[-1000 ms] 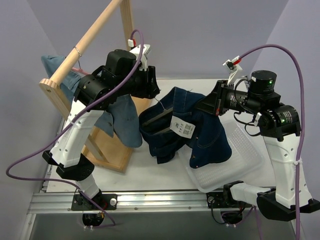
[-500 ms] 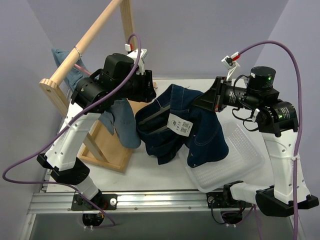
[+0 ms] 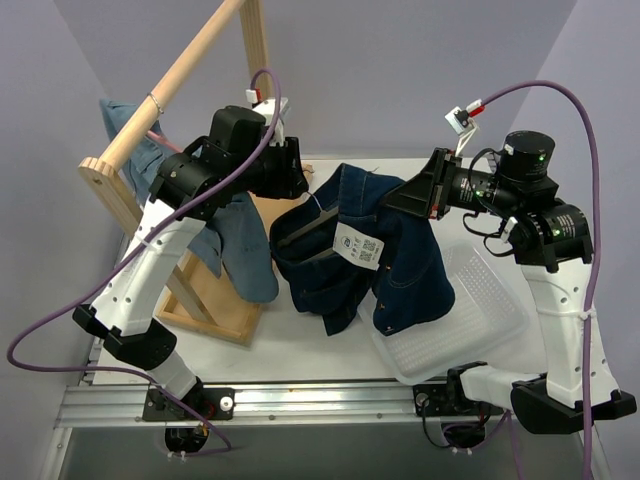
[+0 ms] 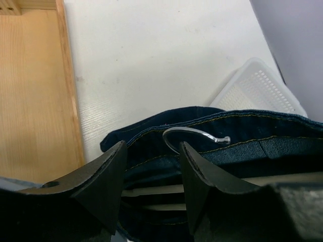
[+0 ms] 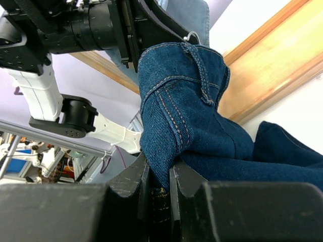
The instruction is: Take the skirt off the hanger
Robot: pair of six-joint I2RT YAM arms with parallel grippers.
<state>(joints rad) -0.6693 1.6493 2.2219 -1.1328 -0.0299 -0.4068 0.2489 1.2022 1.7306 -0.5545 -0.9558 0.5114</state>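
Observation:
The dark blue denim skirt (image 3: 400,265) hangs on a clip hanger (image 3: 308,232) with a metal hook (image 3: 318,200) and a white tag (image 3: 358,248), held above the table. My right gripper (image 3: 412,196) is shut on the skirt's upper edge; the right wrist view shows the denim (image 5: 192,101) pinched between the closed fingers (image 5: 159,169). My left gripper (image 3: 300,172) is open just left of the hook. In the left wrist view its fingers (image 4: 152,146) stand apart over the skirt (image 4: 146,157), with the hook (image 4: 194,135) by the right fingertip and the hanger bar (image 4: 151,190) below.
A wooden rack (image 3: 170,80) stands at the left with a light blue denim garment (image 3: 245,245) hanging from it over its wooden base (image 3: 225,310). A white perforated basket (image 3: 490,300) lies on the table under the skirt's right side.
My right gripper has lifted the skirt's edge slightly up and left. My left arm has shifted a little left, staying by the hook. The light blue garment has swung.

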